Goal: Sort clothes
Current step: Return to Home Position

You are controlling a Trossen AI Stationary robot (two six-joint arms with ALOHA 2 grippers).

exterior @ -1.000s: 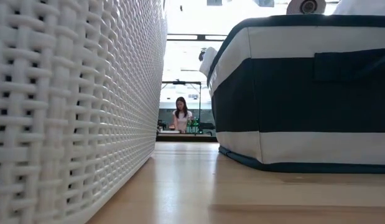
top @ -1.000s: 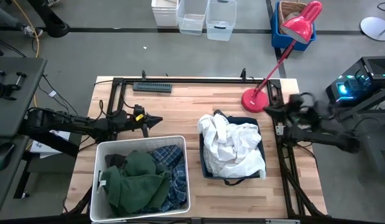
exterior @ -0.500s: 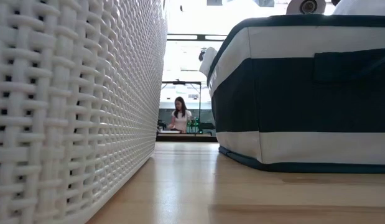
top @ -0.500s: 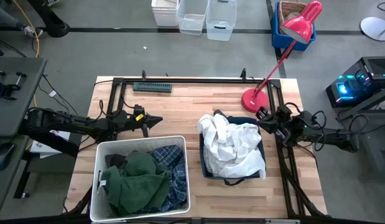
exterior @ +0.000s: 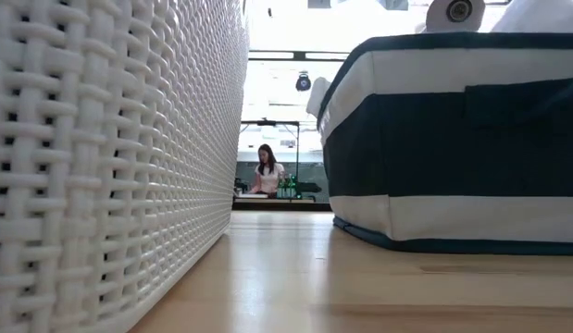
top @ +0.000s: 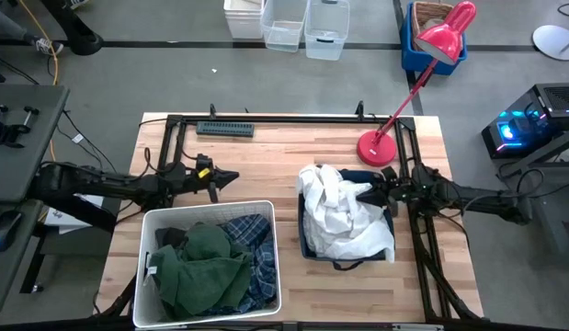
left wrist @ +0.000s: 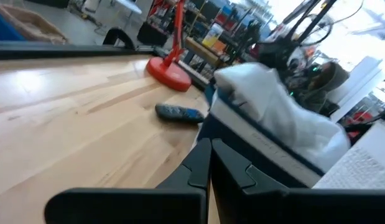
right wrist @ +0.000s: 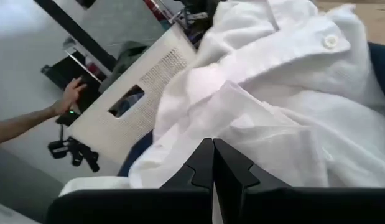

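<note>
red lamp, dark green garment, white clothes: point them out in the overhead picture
red lamp (top: 375,147), high view, on its round base
dark green garment (top: 206,259), high view, middle of the fabric
white clothes (top: 330,221), high view, centre of the pile

High: overhead, straight down, far enough off to take in the whole table (top: 266,152).
Low: at table-top level, close between white bin (exterior: 110,157) and navy bin (exterior: 453,139), facing level into the room.
Left wrist: low over the table, facing the lamp (left wrist: 169,70) and navy bin.
Right wrist: close above white clothes (right wrist: 273,93), facing the white bin.
All four views share the navy bin.
</note>
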